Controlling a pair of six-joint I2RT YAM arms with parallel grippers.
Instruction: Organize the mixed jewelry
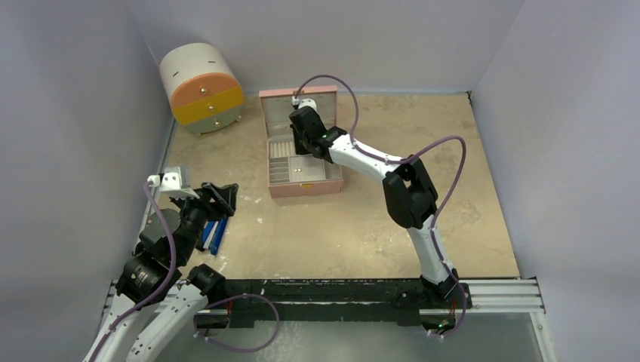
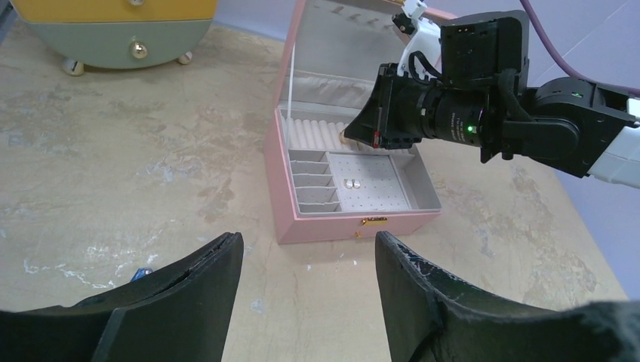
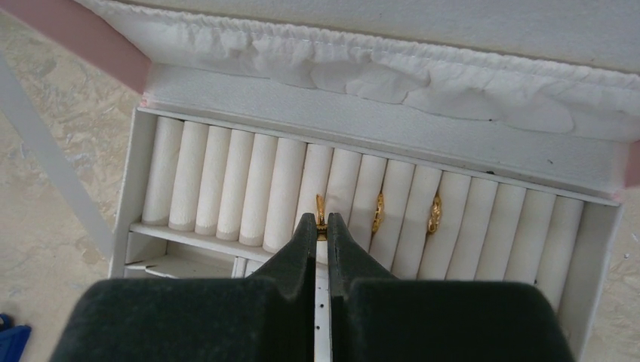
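The pink jewelry box stands open at the table's middle back. My right gripper is shut on a small gold ring at a groove of the white ring rolls in the box's back section. Two more gold rings sit in grooves to its right. In the left wrist view two tiny pale studs sit on the perforated pad, and the right gripper reaches into the box. My left gripper is open and empty above bare table, left of the box.
A round drawer chest with orange, yellow and green fronts stands at the back left. A blue-handled tool lies under my left arm. The box's open lid stands upright behind the right gripper. Grey walls close in the table.
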